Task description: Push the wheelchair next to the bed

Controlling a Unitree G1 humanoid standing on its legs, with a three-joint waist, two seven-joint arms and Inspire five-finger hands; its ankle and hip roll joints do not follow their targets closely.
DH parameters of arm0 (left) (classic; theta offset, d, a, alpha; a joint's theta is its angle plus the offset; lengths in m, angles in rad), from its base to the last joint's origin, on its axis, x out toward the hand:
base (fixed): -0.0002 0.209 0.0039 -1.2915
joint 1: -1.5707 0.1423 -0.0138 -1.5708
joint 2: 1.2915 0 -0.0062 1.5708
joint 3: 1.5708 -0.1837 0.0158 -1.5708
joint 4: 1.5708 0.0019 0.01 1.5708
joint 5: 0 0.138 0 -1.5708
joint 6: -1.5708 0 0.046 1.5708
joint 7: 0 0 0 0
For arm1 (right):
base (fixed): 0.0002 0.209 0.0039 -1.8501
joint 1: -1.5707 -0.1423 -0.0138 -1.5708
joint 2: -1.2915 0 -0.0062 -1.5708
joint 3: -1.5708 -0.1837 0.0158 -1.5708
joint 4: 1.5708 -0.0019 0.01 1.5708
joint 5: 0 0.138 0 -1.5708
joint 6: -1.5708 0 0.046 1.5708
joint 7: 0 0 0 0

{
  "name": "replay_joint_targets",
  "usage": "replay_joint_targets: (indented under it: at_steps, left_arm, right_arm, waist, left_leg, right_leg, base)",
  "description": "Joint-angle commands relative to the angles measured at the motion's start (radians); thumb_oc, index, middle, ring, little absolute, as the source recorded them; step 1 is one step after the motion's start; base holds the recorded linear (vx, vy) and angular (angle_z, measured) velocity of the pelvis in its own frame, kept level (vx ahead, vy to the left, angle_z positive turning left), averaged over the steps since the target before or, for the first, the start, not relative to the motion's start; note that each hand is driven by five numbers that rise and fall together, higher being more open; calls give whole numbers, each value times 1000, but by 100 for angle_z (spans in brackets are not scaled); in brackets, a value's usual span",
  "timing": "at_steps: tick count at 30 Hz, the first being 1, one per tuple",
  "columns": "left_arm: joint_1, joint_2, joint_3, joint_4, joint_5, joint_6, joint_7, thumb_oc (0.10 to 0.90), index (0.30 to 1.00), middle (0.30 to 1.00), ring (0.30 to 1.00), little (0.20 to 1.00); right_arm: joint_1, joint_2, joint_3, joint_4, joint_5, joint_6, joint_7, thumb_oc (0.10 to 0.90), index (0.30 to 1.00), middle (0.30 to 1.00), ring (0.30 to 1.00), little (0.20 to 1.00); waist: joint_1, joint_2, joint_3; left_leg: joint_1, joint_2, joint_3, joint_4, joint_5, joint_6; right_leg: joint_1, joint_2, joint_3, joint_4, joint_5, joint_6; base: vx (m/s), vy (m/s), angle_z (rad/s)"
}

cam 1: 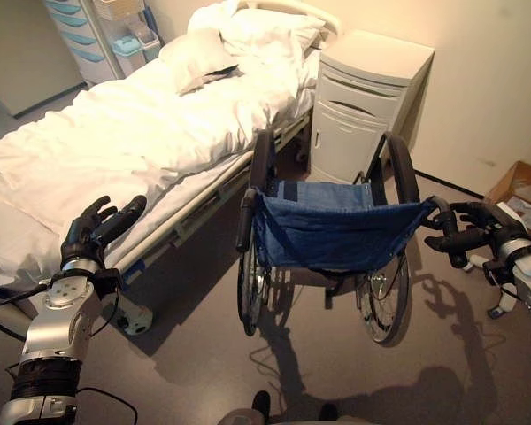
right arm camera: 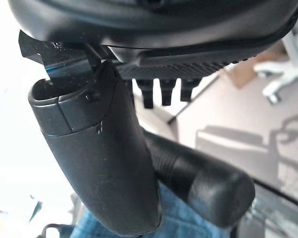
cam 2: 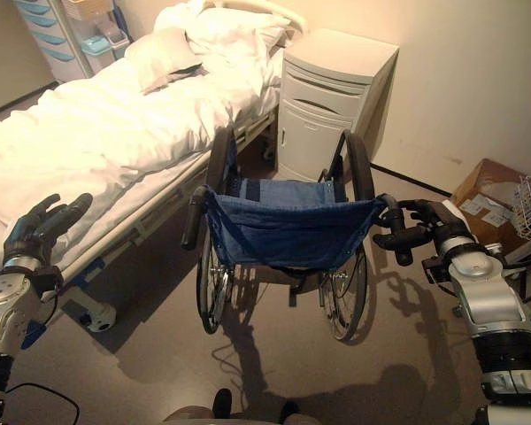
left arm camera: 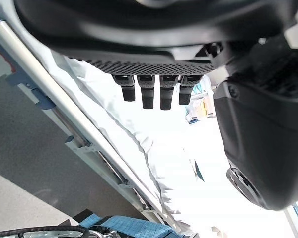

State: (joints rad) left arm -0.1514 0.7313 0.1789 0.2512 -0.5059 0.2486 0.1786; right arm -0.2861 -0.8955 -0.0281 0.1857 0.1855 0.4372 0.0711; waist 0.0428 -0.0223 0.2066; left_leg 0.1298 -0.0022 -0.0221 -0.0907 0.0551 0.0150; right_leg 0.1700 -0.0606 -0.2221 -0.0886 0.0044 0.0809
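The right hand (cam 2: 429, 226) was seen at centre right, released beside the wheelchair (cam 2: 283, 232) handle; the left hand (cam 1: 96, 232) hung released. The bed (cam 1: 115, 142) seemed near, pushing unfinished.

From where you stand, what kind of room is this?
Probably a hospital or care room. A bed with white linen and a metal side rail stands beside a white cabinet, and a wheelchair with a blue seat waits next to it.

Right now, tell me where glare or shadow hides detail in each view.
Left eye view: the white bed glares; the blue-seated wheelchair casts a dark floor shadow. Left wrist view: bedding is blown out past the left hand. Right wrist view: whiteout beside the right hand.
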Motion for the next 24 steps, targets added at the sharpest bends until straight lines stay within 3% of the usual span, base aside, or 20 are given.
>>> replay_joint_targets:
  at_steps: [1,7,13,15,16,17,19,24]
  left_arm:
    - [-43,144,37,-40,1,-82,18,800,900,900,900,900]
    - [-38,142,40,-54,0,-78,20,800,900,900,900,900]
    - [-28,128,47,-64,6,-84,21,800,900,900,900,900]
    - [-29,122,45,-58,6,-94,18,800,900,900,900,900]
    - [-30,112,45,-49,4,-112,13,800,900,900,900,900]
    - [-31,113,45,-48,2,-116,12,800,900,900,900,900]
    - [-27,90,54,-28,-36,-170,0,800,900,900,900,900]
    - [-25,37,61,-8,-126,-257,-9,800,900,900,900,900]
  right_arm:
    - [-121,-212,-78,-27,-163,-73,-72,800,900,900,900,900]
    - [-100,-212,-89,-53,-215,-70,-85,800,900,900,900,900]
    - [-86,-155,-122,-82,53,-116,-179,800,900,900,900,900]
    - [-83,-110,-140,-88,207,-155,-213,800,900,900,900,900]
    - [-79,-59,-163,-99,359,-215,-227,800,900,900,900,900]
    - [-76,-55,-166,-101,373,-218,-223,800,900,900,900,900]
    - [-58,38,-224,-116,591,-360,-241,800,900,900,900,900]
    - [-52,159,-301,-114,832,-546,-203,800,900,900,900,900]
  waist:
    - [-9,-28,-123]
    - [-12,-26,-121]
    - [-11,-23,-118]
    - [-10,-21,-118]
    - [-11,-18,-119]
    - [-11,-19,-119]
    - [-13,-13,-123]
    - [-10,-6,-139]
  left_leg:
    - [54,-36,102,3,-80,-5]
    - [54,-35,104,3,-79,-4]
    - [57,-34,106,3,-81,-4]
    - [57,-34,104,3,-84,-3]
    - [57,-33,105,3,-86,-4]
    - [58,-33,105,3,-86,-4]
    - [59,-31,109,3,-91,-6]
    - [57,-32,109,3,-100,-7]
  right_leg:
    - [-1,25,80,1,31,11]
    - [-3,26,86,1,34,12]
    - [0,25,86,1,32,12]
    - [1,24,85,1,30,11]
    - [1,23,82,1,29,12]
    - [2,22,81,1,28,12]
    - [2,19,74,1,26,14]
    - [-2,17,67,1,21,17]
  base:
    - [0,0,0]
    - [0,0,0]
    - [0,0,0]
    - [0,0,0]
    - [0,0,0]
    - [0,0,0]
    - [0,0,0]
    - [0,0,0]
